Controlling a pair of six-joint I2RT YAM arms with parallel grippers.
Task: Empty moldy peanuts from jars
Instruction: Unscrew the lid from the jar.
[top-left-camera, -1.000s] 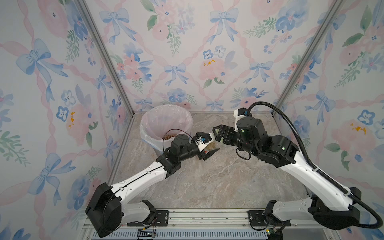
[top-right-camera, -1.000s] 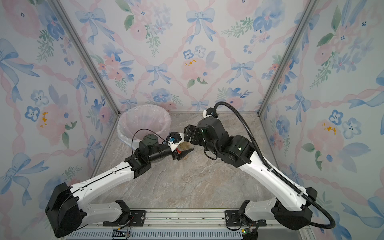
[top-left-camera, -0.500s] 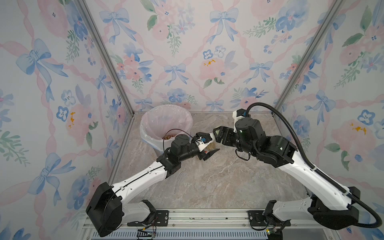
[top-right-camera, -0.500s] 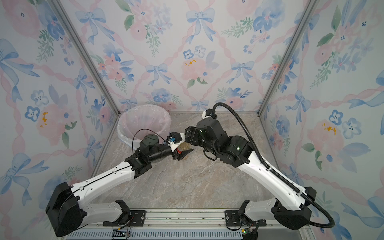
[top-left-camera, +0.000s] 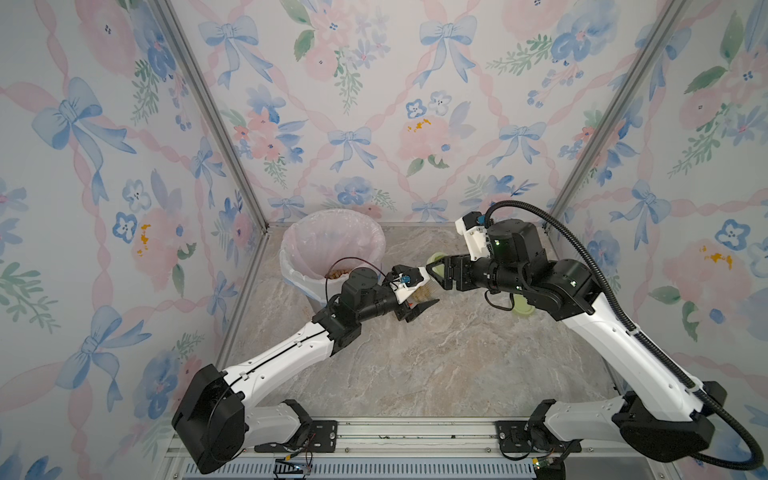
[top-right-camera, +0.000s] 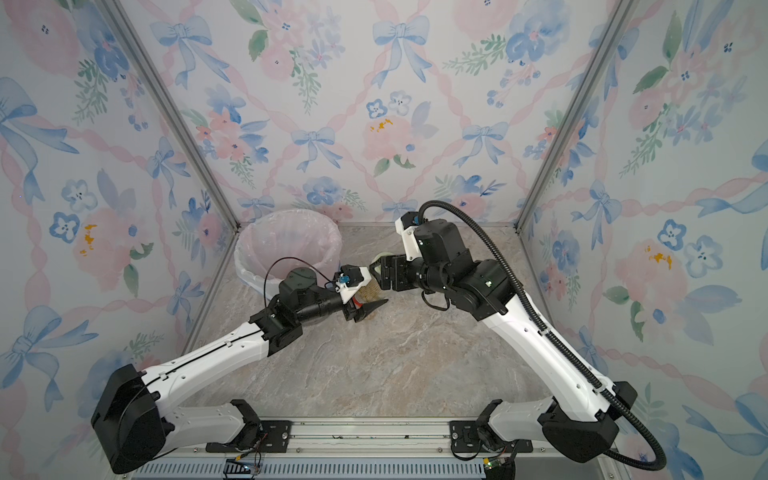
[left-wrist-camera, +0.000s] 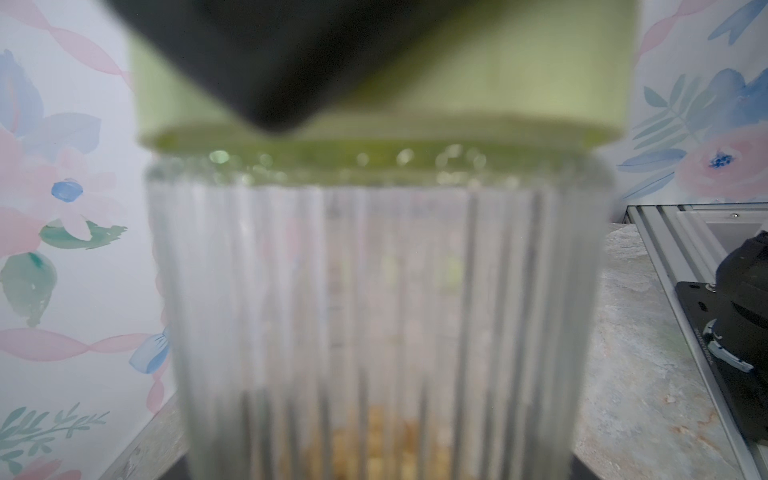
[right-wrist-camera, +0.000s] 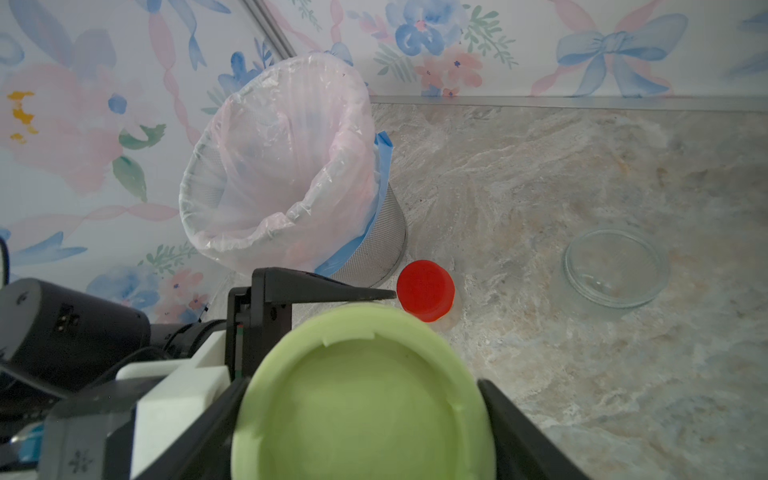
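Note:
A ribbed clear jar (left-wrist-camera: 374, 291) with a pale green lid (right-wrist-camera: 361, 395) hangs above the table in the middle. My left gripper (top-left-camera: 419, 299) is shut on its body. Tan moldy peanuts (left-wrist-camera: 374, 440) lie in its bottom. My right gripper (right-wrist-camera: 361, 415) is shut on the lid, with a black finger (right-wrist-camera: 511, 419) pressed against each side of it. In both top views the two grippers meet at the jar (top-right-camera: 369, 293) beside the bin. A second jar with a red lid (right-wrist-camera: 424, 291) stands on the table by the bin's foot.
A grey mesh bin (top-left-camera: 291, 266) lined with a thin bag stands at the back left, with brown peanuts (top-left-camera: 338, 273) in it. An open empty glass jar (right-wrist-camera: 615, 270) stands on the marble. A loose green lid (top-left-camera: 521, 309) lies under my right arm.
My right gripper has turned a little at the jar's green lid and closed on it. The left arm and the jar have stayed put.

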